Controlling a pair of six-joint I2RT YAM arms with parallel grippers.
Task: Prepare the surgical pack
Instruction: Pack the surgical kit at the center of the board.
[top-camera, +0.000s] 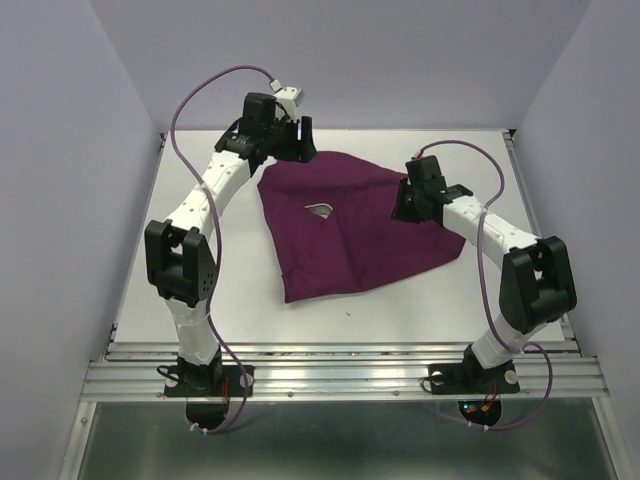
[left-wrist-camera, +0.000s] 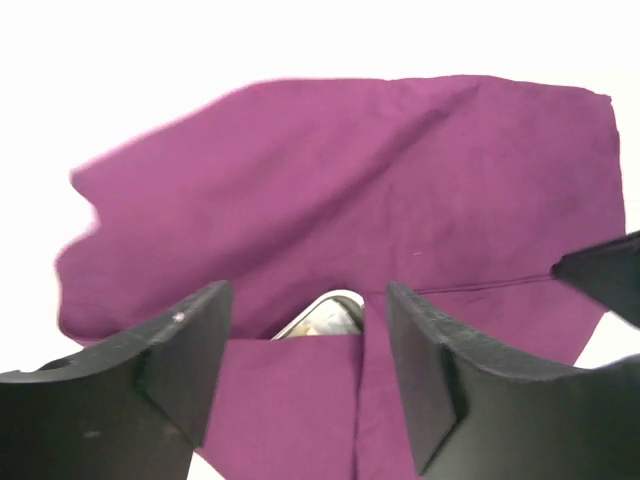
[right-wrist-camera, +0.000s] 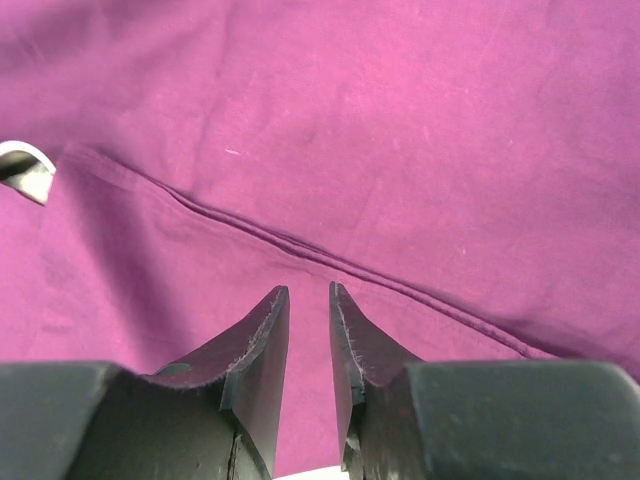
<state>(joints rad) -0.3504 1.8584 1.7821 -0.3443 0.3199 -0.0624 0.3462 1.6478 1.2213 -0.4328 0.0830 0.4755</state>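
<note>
The plum-purple cloth (top-camera: 350, 240) lies folded over itself in the middle of the white table (top-camera: 240, 290). Through a small gap between its flaps shows one corner of the steel tray (top-camera: 320, 210); the tray's contents are hidden. My left gripper (top-camera: 297, 143) hangs open above the cloth's far left edge, holding nothing. In the left wrist view the gripper (left-wrist-camera: 305, 300) frames the tray corner (left-wrist-camera: 330, 318) and the cloth (left-wrist-camera: 350, 170). My right gripper (top-camera: 403, 208) hovers over the cloth's right side. Its jaws (right-wrist-camera: 309, 290) stand a narrow gap apart with only cloth (right-wrist-camera: 400, 120) beneath, and the tray corner (right-wrist-camera: 22, 165) is at the left edge.
Lilac walls close in the table on the left, back and right. A metal rail (top-camera: 340, 370) runs along the near edge by the arm bases. Bare white table surrounds the cloth.
</note>
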